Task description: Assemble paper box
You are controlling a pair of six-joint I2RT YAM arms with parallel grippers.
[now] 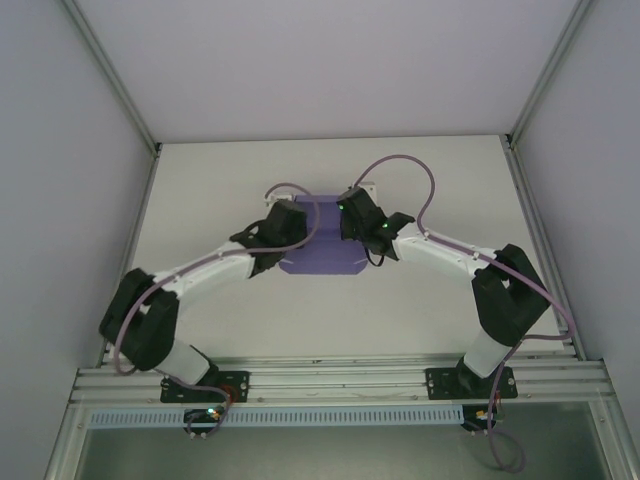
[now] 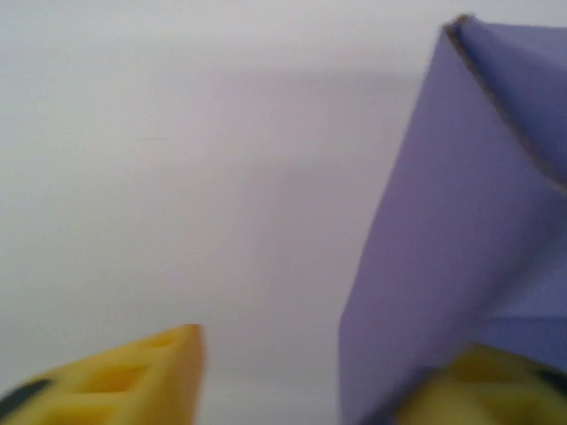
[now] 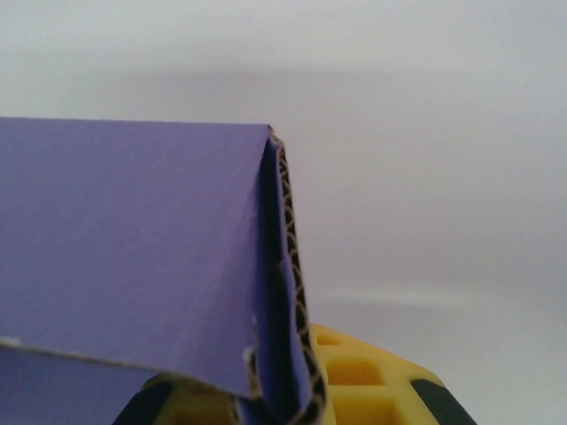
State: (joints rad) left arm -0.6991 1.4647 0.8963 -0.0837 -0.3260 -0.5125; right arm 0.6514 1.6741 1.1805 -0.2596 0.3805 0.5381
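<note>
The paper box lies on the white surface between the two arms, partly folded rather than closed; from above it reads as a purple panel with a wrist leaning over it at each side. The right tool is pressed together on the box's right wall; the wrist view shows a doubled-over flap, its corrugated edge upright, clamped between the yellow fingers at its foot. The left tool stands spread at the box's left side; one yellow finger sits clear of the card, with bare surface between it and the box; the other is blurred beneath a raised purple panel and seems to touch it; nothing is pinched there. That panel leans at a slant, not upright.

I judge the step in hand to be raising and locking the side walls; the right wall looks folded over and held, the left one is up but loose; the task seems about midway. The next move would call for the left tool to take the slanting panel at its free edge, bring it upright and fold it inward over the box, while the right tool holds its wall so the box does not slide; thin card creases easily, so a light, square grip suits; a skewed push could buckle the fold or lift the box off the surface.
</note>
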